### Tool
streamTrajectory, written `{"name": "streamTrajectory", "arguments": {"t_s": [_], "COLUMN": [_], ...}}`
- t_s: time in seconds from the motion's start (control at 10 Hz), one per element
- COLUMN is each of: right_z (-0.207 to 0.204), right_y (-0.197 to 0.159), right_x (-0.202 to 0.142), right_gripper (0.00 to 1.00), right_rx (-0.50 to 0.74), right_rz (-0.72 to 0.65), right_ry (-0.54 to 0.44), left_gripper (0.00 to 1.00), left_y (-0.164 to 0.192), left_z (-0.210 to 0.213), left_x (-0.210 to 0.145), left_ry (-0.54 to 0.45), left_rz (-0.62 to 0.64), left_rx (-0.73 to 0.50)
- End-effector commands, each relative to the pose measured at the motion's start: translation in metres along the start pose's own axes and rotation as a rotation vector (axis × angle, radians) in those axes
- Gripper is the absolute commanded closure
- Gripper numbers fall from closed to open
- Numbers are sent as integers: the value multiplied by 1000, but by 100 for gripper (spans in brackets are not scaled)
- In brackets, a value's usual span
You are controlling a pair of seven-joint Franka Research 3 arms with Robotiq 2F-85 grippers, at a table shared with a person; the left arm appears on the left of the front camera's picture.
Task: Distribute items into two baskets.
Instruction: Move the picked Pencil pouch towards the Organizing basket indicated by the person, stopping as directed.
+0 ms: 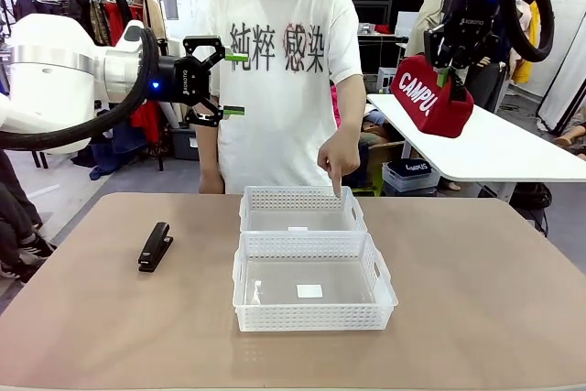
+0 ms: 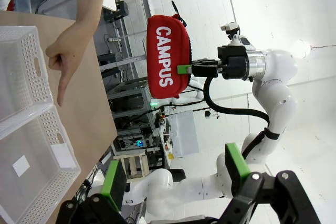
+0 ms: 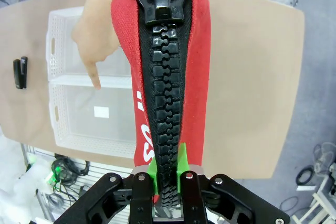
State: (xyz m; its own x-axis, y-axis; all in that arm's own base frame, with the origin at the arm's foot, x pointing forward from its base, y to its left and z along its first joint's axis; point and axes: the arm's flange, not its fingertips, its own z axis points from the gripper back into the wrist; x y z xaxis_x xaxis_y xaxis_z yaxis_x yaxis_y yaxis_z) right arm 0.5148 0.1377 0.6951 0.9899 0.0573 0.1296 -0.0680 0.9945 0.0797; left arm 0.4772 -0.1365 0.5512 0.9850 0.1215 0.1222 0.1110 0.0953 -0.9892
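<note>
– Red zip pouch [image 1: 430, 98]: where is it, and which way does it lie?
– High in the air on the robot's right, well above the table [image 1: 476, 299] and clear of both baskets. The right gripper [image 1: 446, 75] is clamped on its black zipper edge, so the zip faces up and the body hangs below. In the front view its long axis slants clearly down toward picture right, with the white "CAMPUS" side facing the camera. In the right wrist view the zip runs straight away from the fingertips, with the pull at the far end.
– And the left gripper [image 1: 235, 84]?
– Jaws spread wide with nothing between them, raised at the left, fingers aimed toward the right arm.
– The stapler [image 1: 156, 245]?
– Flat on the table at the robot's left, well apart from the baskets, its long axis running near to far.
– The baskets?
– Touching, one behind the other at mid-table, long sides across: near basket [image 1: 311, 318] and far basket [image 1: 298, 192], each with only a small white label inside. The person's hand [image 1: 337, 157] points its forefinger down at the far basket's right end.
</note>
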Motion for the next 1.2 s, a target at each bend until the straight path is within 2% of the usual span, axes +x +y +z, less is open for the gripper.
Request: {"name": "streamTrajectory", "arguments": {"t_s": [0.0,0.4,1.1], "right_z": [0,0,7], "right_y": [0,0,50], "right_x": [-5,0,-41], "right_gripper": [100,100,100], "right_rx": [-1,0,-55], "right_rz": [6,0,609], "right_ry": [-2,0,-127], "left_gripper": [0,0,0], "left_y": [-2,-2,-2], "left_z": [1,1,1], "left_x": [0,0,0], "left_ry": [3,3,3], "left_rz": [0,0,0], "left_rx": [-1,-1,-1]}}
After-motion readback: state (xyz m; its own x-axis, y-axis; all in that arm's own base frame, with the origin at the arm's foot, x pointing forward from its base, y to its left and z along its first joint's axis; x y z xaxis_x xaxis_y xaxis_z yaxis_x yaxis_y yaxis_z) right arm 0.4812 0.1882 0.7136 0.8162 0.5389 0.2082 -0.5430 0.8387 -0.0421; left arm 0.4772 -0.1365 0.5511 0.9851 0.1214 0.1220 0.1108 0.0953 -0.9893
